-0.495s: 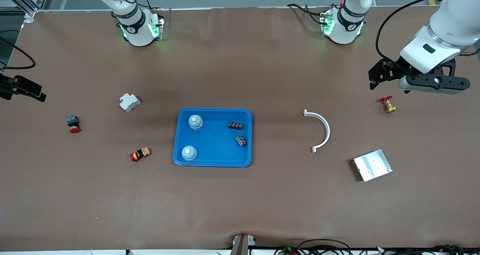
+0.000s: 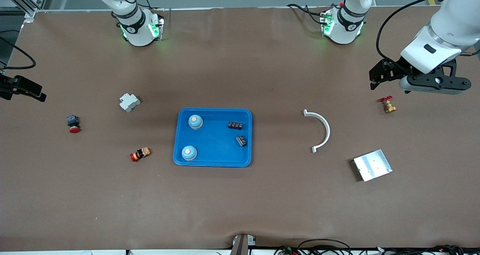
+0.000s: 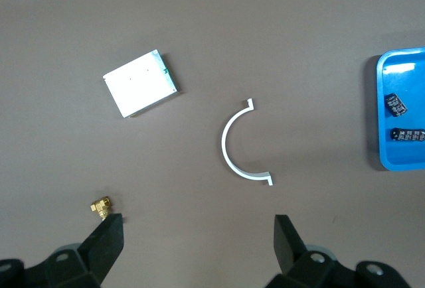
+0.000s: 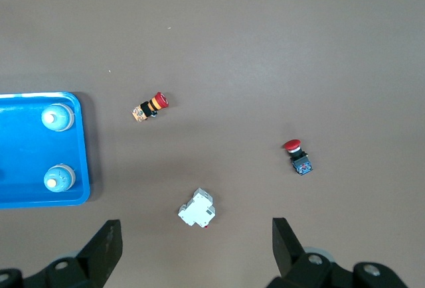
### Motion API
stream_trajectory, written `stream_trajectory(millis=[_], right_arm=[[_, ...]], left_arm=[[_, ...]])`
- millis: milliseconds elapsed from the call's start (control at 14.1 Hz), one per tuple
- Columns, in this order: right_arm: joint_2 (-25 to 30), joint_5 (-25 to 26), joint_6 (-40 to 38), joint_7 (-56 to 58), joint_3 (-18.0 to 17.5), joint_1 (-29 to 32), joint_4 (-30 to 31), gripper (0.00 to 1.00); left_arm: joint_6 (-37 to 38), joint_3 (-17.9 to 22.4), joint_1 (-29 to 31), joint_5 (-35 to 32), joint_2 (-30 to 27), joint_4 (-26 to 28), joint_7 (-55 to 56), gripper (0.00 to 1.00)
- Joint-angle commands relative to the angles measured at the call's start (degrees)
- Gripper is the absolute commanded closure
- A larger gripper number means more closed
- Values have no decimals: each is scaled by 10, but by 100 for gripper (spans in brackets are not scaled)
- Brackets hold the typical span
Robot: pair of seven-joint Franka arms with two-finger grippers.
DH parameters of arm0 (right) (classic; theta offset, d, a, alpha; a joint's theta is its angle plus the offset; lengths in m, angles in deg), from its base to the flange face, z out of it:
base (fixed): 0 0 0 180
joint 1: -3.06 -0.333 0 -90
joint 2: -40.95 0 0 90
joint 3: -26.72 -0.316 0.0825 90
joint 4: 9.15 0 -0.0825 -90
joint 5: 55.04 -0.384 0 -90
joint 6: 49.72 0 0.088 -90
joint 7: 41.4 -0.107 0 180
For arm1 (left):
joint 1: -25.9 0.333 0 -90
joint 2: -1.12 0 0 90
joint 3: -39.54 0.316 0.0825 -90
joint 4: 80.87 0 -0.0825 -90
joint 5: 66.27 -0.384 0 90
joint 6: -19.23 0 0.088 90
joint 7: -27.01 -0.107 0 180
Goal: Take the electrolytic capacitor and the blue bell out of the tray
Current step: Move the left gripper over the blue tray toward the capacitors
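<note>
White arms [image 2: 446, 30], green-lit bases [image 2: 140, 28], black fingers [image 3: 106, 245], black cables [image 2: 390, 22]

We look down on the whole worktop [image 2: 240, 210] from high across it; both wrist cameras look straight down, each catching the blue tray [image 2: 212, 163] edge.

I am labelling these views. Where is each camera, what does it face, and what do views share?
Front view: high across the table, facing both bases; shows the left gripper.
Left wrist view: looks down past open fingers at the white arc.
Right wrist view: looks down past open fingers at the breaker.
All share the blue tray.
</note>
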Motion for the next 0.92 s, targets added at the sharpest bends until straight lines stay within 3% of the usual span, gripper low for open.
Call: stream_trajectory(millis=[0,424,849], right_arm=[[1,-1,-3,5,-2,3,-7,0],[1,1,-9,4,-4,-1,-7,0],[2,0,-10,5,-5,-3,-6,0]], left_arm=[[3,-9,-1,-10,1,0,7,0],[19,-29,-1,-3,0,12,50,0],[11,-86,-7,-2,54,5,321,0]])
